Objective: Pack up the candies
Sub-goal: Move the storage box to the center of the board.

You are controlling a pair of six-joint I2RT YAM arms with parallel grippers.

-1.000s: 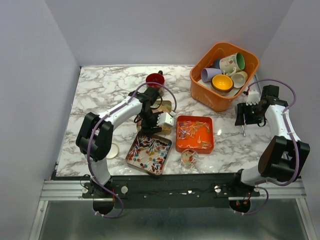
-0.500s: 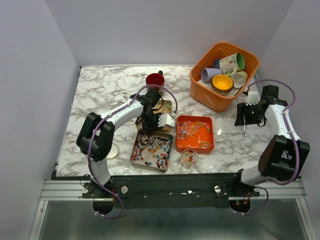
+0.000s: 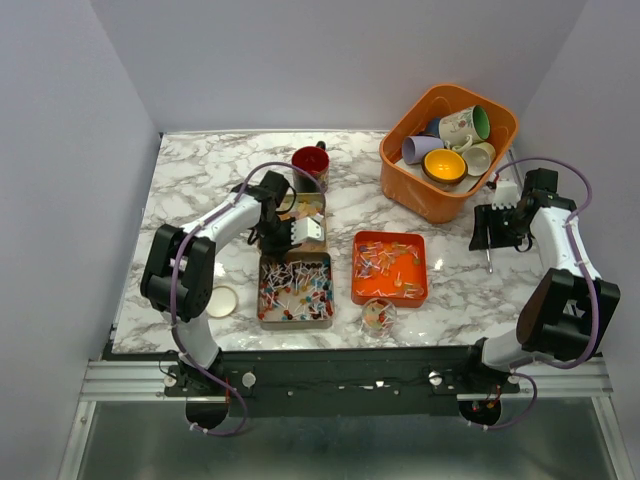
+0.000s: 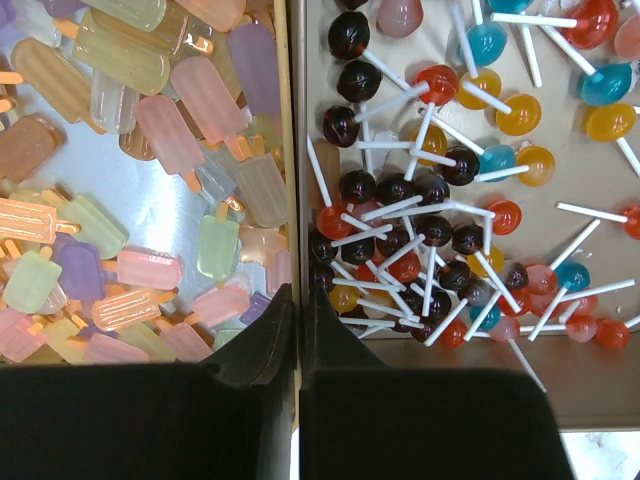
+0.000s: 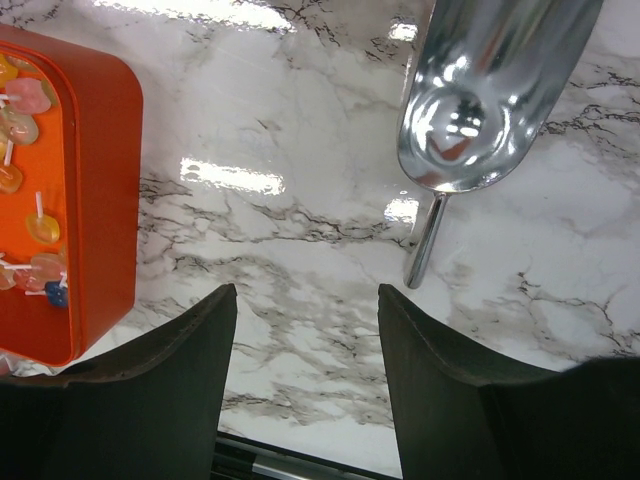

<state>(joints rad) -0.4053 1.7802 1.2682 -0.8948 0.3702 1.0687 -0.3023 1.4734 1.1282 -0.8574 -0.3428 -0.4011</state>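
- Since a second ago, lollipop tin swings square; it now touches the second tin of pastel sweets.
- Left gripper: fingers clamped on the thin wall between the tins. Risk: pinch slips or tin tips, spilling lollipops.
- Orange tray holds more candies.
- Right gripper: fingers apart, empty, over table. Scoop near; a careless reach could knock it.

The bench is white marble with grey veins. At its far right corner sits an orange basket, and the tray is orange too. The lollipops are red, yellow, blue and near-black on white sticks in the pale gold lollipop tin. The ice-lolly sweets are pastel pink, green, yellow and purple.
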